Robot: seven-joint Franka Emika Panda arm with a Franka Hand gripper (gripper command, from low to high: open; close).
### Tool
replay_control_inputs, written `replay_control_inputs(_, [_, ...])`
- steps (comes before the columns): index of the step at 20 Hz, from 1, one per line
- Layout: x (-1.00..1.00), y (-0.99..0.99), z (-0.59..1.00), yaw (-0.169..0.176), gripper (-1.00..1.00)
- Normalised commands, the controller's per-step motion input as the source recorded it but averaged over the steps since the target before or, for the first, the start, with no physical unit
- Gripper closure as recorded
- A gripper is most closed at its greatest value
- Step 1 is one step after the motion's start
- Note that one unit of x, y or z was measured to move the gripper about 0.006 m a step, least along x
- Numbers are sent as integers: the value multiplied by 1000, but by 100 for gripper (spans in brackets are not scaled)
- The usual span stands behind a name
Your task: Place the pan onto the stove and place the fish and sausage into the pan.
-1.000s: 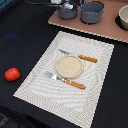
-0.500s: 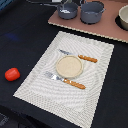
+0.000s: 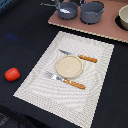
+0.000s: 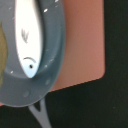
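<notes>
The blue-grey pan (image 3: 67,9) sits on the pinkish-brown stove (image 3: 102,27) at the far edge of the exterior view, its thin handle pointing to that view's left. The white fish (image 3: 64,10) lies inside it. The wrist view looks down close on the pan (image 4: 50,60), with the fish (image 4: 30,40) lying lengthwise in it, the handle (image 4: 42,115) and a stove corner (image 4: 85,45). The red-orange tomato (image 3: 12,74) lies on the black table at the exterior view's left, far from the pan. No gripper fingers show clearly in either view.
A larger grey pot (image 3: 92,11) stands on the stove beside the pan. A pale striped placemat (image 3: 70,70) holds a round beige plate (image 3: 69,66), a fork (image 3: 65,80) and a knife (image 3: 80,56). A blurred brownish shape (image 4: 2,55) sits at the wrist view's edge.
</notes>
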Motion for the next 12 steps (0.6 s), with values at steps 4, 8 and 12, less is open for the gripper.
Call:
replay_control_inputs(4, [72, -959, 197, 0, -100])
replay_control_inputs(8, [56, -960, 168, 0, -100])
replay_control_inputs(12, [59, -973, 116, 0, -100])
